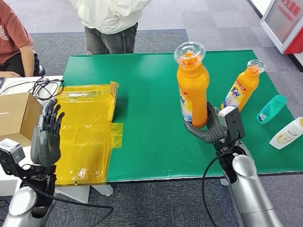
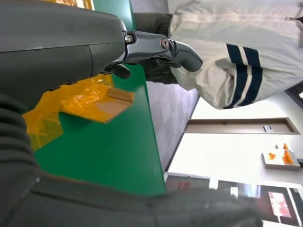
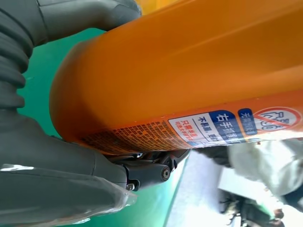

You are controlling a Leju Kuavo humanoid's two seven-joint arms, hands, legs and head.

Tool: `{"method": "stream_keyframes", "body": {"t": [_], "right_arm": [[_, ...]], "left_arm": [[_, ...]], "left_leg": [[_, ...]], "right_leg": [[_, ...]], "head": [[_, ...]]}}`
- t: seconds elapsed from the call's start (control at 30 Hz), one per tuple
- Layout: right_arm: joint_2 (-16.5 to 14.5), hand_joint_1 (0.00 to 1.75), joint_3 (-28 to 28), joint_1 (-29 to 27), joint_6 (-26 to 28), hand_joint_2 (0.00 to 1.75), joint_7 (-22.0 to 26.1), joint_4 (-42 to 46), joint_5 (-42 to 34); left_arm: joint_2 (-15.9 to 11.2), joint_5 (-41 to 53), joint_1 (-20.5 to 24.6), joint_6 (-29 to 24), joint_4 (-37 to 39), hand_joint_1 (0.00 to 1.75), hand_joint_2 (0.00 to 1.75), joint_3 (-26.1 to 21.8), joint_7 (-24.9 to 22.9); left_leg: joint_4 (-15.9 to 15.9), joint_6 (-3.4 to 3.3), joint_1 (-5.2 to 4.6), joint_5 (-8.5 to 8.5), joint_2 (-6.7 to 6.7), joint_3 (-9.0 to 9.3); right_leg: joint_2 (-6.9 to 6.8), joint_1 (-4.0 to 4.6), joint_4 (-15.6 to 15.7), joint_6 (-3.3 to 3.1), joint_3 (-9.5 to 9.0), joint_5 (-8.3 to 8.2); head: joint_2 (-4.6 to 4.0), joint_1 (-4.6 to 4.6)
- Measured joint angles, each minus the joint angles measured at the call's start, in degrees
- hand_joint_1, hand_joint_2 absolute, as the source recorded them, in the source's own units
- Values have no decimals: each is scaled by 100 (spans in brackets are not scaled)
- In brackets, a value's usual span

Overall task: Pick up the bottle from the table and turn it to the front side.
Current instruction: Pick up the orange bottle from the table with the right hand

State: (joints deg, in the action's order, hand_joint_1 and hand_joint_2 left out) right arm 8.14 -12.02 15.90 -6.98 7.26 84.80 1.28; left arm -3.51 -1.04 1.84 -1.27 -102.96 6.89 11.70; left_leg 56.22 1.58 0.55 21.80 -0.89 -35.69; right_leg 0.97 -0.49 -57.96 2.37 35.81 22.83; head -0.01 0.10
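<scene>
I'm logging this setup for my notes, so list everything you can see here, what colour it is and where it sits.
Held bottle: one, orange, clear cap, lifted upright above the table.
Tide bottle: one, orange, standing on the table's right part.
Teal bottle: one, standing near the right edge.
White bottle: one, standing at the right edge.
Table: one, green top.
Yellow sheet: one, taped over the table's left end.
Cardboard box: one, brown, left of the table.
People: two, one standing behind the table, one seated far left.
Right hand: grips the held bottle's base.
Left hand: raised, fingers apart, holding nothing.
</scene>
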Motion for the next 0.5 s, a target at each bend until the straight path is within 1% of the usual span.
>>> {"method": "stream_keyframes", "body": {"t": [0.1,0.27,0.3,0.4,0.43,0.5], "right_arm": [[-27,175,-140,59,-56,175,41,79,-1],[-27,175,-155,67,-60,175,43,84,-1],[-36,175,-242,122,-69,175,49,88,4],[-147,175,-706,484,110,175,71,24,149],[-190,175,-790,567,197,175,74,-22,209],[-254,175,-854,637,264,175,79,-114,281]], "left_arm": [[2,-104,220,20,131,0,175,134,17],[2,-110,243,20,143,0,175,146,17],[2,-193,368,55,238,0,175,209,-20],[30,-624,1133,274,770,0,175,689,-211],[45,-695,1320,317,862,0,175,824,-264],[72,-730,1535,344,903,0,175,978,-366]], "left_leg": [[0,0,0,-1,0,0],[0,0,0,-2,0,0],[0,0,0,-3,0,0],[0,2,0,-11,0,0],[0,2,0,-11,-1,-1],[0,2,0,-11,-1,-1]], "right_leg": [[0,0,0,0,0,-1],[0,0,0,0,0,-1],[0,0,0,0,-1,-1],[0,0,-1,0,0,-7],[0,0,-1,0,1,-8],[-1,0,-1,0,1,-8]], "head": [[1,1],[1,1],[1,1],[1,-1],[1,-1],[1,0]]}}
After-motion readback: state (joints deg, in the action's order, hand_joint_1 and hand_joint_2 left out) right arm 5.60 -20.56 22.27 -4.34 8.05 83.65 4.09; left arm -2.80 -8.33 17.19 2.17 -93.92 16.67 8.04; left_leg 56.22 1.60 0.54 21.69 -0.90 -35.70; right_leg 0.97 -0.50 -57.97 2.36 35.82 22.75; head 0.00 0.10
